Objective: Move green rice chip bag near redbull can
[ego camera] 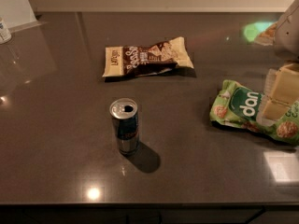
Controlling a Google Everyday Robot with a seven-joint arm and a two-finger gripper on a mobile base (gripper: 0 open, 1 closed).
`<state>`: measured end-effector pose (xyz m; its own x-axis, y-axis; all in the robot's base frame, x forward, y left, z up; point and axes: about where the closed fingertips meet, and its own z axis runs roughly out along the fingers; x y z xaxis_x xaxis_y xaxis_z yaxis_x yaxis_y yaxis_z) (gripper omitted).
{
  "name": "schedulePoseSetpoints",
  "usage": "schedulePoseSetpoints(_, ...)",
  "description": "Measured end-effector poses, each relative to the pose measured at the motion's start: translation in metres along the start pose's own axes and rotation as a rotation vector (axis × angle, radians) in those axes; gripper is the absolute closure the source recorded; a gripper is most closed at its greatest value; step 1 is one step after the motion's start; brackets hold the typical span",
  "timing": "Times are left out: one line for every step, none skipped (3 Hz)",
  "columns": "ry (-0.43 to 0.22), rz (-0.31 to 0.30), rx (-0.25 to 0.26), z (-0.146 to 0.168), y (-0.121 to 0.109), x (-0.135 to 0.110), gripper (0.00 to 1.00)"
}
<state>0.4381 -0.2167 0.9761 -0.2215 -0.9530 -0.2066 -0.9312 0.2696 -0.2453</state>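
The green rice chip bag (243, 108) lies flat on the dark countertop at the right, its white "dan" lettering showing. My gripper (279, 97) comes in from the right edge and sits over the bag's right part, hiding some of it. The redbull can (124, 125) stands upright left of centre, its silver top with the pull-tab hole facing up. It is well to the left of the bag, with bare counter between them.
A brown and cream snack bag (147, 56) lies behind the can, towards the back. A white container (3, 30) stands at the far left edge. The counter's front edge (140, 202) runs well below the can. The wall is at the back.
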Motion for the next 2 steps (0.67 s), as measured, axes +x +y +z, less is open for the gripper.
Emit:
schedulePoseSetpoints(0.0, 0.0, 0.0, 0.0, 0.0, 0.0, 0.0)
schedulePoseSetpoints(-0.014, 0.008, 0.018, 0.003, -0.014, -0.002, 0.0)
